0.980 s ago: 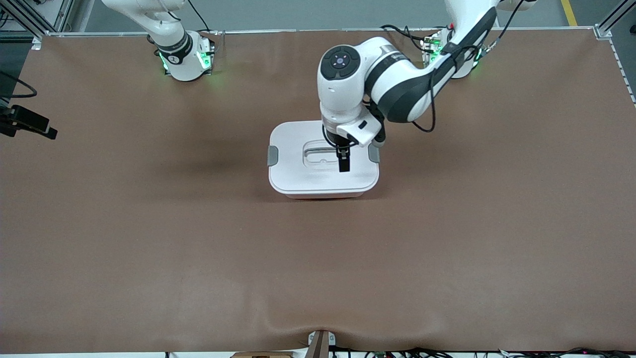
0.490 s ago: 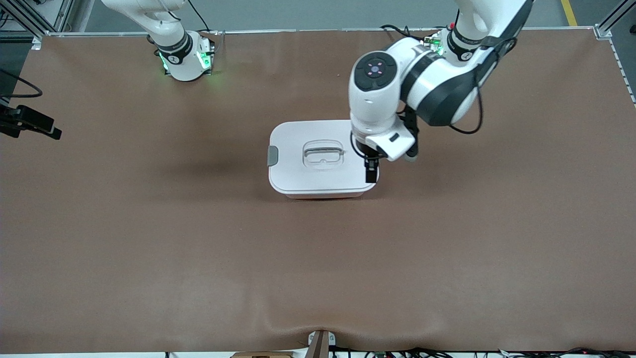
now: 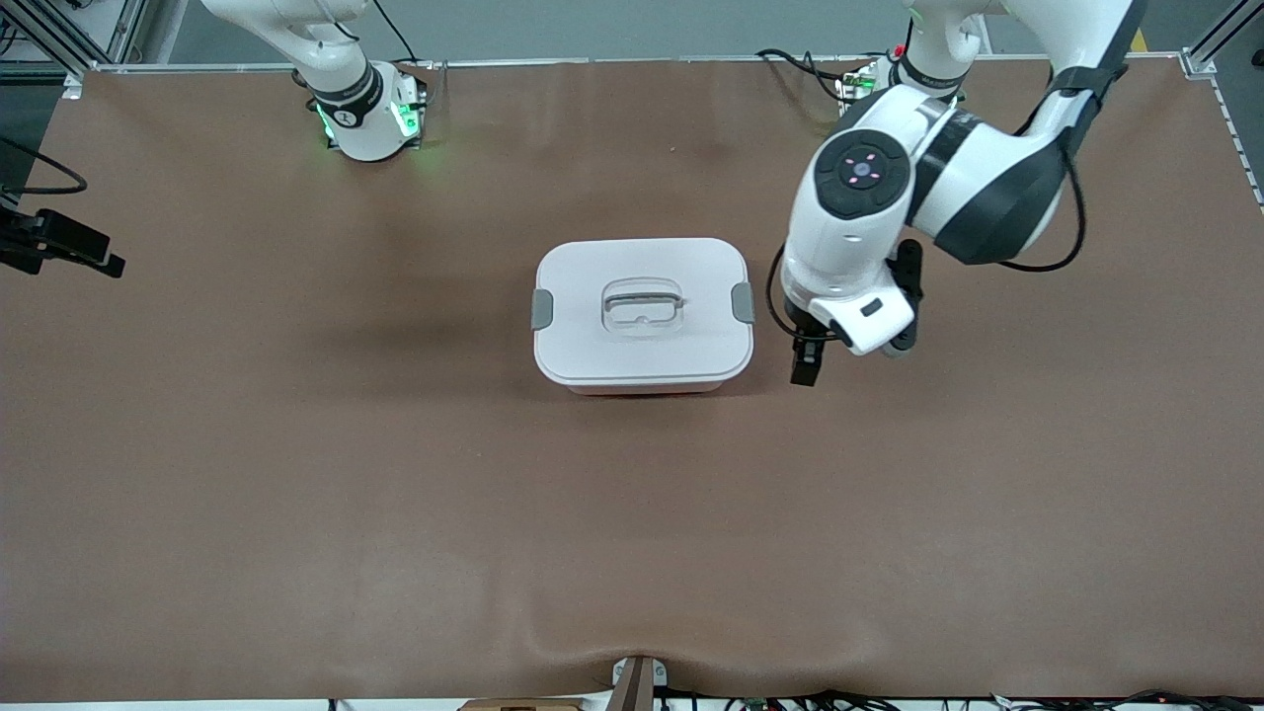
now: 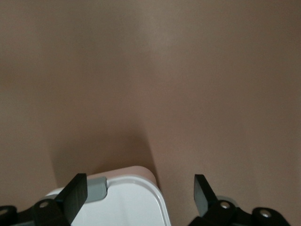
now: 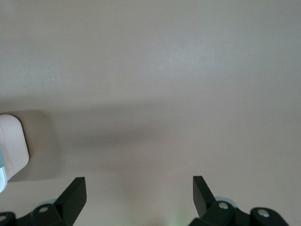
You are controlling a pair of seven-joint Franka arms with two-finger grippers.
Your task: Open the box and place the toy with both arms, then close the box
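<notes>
- Left gripper [image 3: 805,367]: small black two-finger unit on the white arm with black joint bands, hanging over bare brown table [image 3: 296,494] just beside the box, toward the left arm's end of the table.
- Left wrist view: both black fingers [image 4: 75,193] spread wide, nothing between them but table surface and a corner of the box's lid; gripper released, holding nothing.
- Box [image 3: 642,314]: rounded-rectangular pale pink plastic tub with white lid, sitting mid-table, just off the left gripper toward the right arm's end. Not touching the gripper.
- Lid is on and sits flat. Both grey side clips visible, one at each short end [image 3: 542,309] [image 3: 743,302]. Recessed centre handle [image 3: 642,304] uncovered.
- From the left wrist camera, one lid corner [image 4: 136,195] and a grey clip [image 4: 96,186] show close to one fingertip.
- Right gripper [image 5: 138,190]: black fingers at the edge of the front view; the right arm's base [image 3: 365,118] shows there too. Arm waits.
- Right wrist view: fingers apart, empty, over bare table. A white rounded lid corner [image 5: 11,143] sits at the frame edge, well apart from the fingers.
- Pink plush toy: not seen in any view; cannot tell whether it is in the closed box.
</notes>
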